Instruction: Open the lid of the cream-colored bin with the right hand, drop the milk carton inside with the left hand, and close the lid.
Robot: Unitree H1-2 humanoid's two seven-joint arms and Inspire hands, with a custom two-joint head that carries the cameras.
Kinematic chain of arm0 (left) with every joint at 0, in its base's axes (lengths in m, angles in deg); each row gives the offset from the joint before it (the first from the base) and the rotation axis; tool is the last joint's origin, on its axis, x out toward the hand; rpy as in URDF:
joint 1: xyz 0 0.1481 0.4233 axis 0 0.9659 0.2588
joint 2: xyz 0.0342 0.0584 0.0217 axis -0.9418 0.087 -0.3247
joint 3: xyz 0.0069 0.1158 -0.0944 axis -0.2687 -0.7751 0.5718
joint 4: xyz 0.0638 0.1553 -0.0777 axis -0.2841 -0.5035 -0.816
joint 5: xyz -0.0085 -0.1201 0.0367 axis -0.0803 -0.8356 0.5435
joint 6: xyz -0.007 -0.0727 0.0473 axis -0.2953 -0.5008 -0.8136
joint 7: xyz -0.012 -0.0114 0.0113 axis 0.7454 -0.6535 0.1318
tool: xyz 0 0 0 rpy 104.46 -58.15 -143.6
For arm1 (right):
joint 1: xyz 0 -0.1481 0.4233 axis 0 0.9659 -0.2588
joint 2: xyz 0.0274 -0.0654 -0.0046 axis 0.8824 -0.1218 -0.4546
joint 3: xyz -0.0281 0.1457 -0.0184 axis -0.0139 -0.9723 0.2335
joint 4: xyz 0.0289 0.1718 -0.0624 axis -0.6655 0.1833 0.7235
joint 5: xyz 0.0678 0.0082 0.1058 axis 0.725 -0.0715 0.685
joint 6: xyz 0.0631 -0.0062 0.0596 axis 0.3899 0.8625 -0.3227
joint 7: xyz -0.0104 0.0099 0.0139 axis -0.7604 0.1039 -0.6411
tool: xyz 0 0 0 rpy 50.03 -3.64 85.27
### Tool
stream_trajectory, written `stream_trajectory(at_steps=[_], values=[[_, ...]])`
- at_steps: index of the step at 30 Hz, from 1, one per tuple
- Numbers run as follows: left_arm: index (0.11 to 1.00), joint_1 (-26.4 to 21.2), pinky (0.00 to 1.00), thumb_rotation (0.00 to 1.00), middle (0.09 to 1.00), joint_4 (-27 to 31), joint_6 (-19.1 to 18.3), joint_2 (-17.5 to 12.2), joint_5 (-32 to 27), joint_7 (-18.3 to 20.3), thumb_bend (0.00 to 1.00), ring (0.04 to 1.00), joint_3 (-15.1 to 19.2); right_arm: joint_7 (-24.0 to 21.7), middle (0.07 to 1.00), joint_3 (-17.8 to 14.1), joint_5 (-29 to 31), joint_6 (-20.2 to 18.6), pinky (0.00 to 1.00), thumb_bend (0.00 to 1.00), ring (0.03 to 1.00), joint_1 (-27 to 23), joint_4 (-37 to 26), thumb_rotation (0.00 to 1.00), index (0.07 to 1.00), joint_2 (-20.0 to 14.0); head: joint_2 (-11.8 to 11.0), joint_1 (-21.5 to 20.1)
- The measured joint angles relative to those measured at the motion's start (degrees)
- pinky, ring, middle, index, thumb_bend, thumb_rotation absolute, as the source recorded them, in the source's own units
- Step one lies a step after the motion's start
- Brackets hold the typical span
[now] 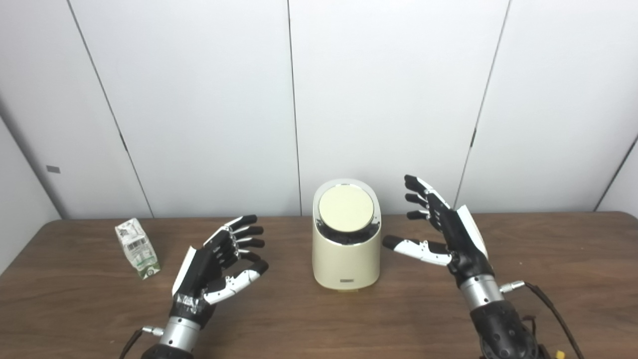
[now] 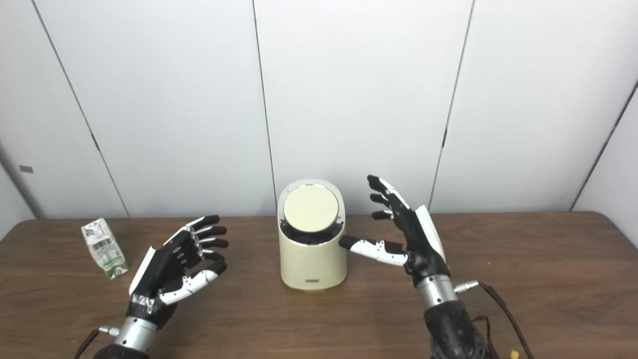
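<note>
**Lid not yet opened; both hands empty**

Left eye view: The bin (image 1: 346,249) was seen at table centre, its round lid (image 1: 346,208) down and tilted toward the camera. The right hand (image 1: 443,227) was held just beside the bin, fingers spread wide, nothing grasped; the thumb tip was near the bin wall, contact not resolved. The carton (image 1: 137,248) stood upright at far left, well apart from the bin. The left hand (image 1: 219,264) was open between carton and bin, empty.

Right eye view: The same layout was recorded; the right hand (image 2: 406,229) was still short of the lid (image 2: 310,208). It was judged that the lid should be pressed or lifted at its edge from above, side force being avoided so the bin (image 2: 312,259) is not pushed across the table (image 2: 523,279).
</note>
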Motion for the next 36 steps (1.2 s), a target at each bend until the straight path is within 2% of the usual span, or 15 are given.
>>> stream_trajectory(at_steps=[4,8,14,18,22,25,32,36], values=[[0.843,0.00,0.58,0.15,0.761,-0.01,0.00,0.00,-0.04,0.02,0.68,0.700,0.01,-0.29,0.894,0.28,-0.21,-1.85,0.74,0.91,0.862,-1.31,0.21,0.51,0.911,-0.05,0.00,0.00],[0.839,0.01,0.58,0.16,0.758,-0.09,0.02,0.04,0.08,-0.05,0.68,0.698,0.00,-0.49,0.929,0.99,-1.74,-3.79,0.73,0.90,0.881,-3.47,0.68,0.50,0.928,-0.56,-0.09,-0.18],[0.837,0.01,0.58,0.15,0.761,-0.18,0.07,0.26,0.30,-0.10,0.68,0.704,-0.11,-0.57,0.941,2.59,-3.49,-6.09,0.82,0.91,0.915,-8.53,3.78,0.47,0.998,-1.37,-0.18,0.09],[0.840,0.02,0.58,0.13,0.760,-0.18,0.08,0.27,0.27,-0.06,0.66,0.703,-0.12,-0.66,0.925,4.10,-4.69,-7.49,0.76,0.93,0.890,-10.44,5.33,0.46,1.000,-1.36,-0.09,0.17],[0.841,0.02,0.58,0.16,0.761,-0.17,0.09,0.27,0.27,-0.06,0.67,0.702,-0.13,-0.75,0.947,4.79,-5.67,-9.92,0.76,0.93,0.907,-12.27,6.46,0.43,1.000,-1.31,-0.09,0.44],[0.842,0.02,0.57,0.16,0.762,-0.18,0.10,0.26,0.35,-0.07,0.67,0.698,-0.15,-0.77,0.953,5.37,-6.41,-11.50,0.72,0.93,0.889,-13.42,7.21,0.43,1.000,-1.33,-0.09,0.44],[0.842,0.02,0.58,0.13,0.762,-0.17,0.12,0.27,0.24,0.03,0.66,0.699,-0.16,-1.82,0.949,7.90,-9.43,-15.44,0.67,0.91,0.864,-15.36,8.74,0.44,1.000,-1.37,-0.09,0.53],[0.842,0.02,0.58,0.13,0.760,-0.17,0.13,0.35,0.15,0.07,0.66,0.698,-0.18,-1.78,0.956,9.29,-11.46,-15.57,0.64,0.94,0.853,-16.50,11.41,0.41,1.000,-1.53,0.00,0.70]])
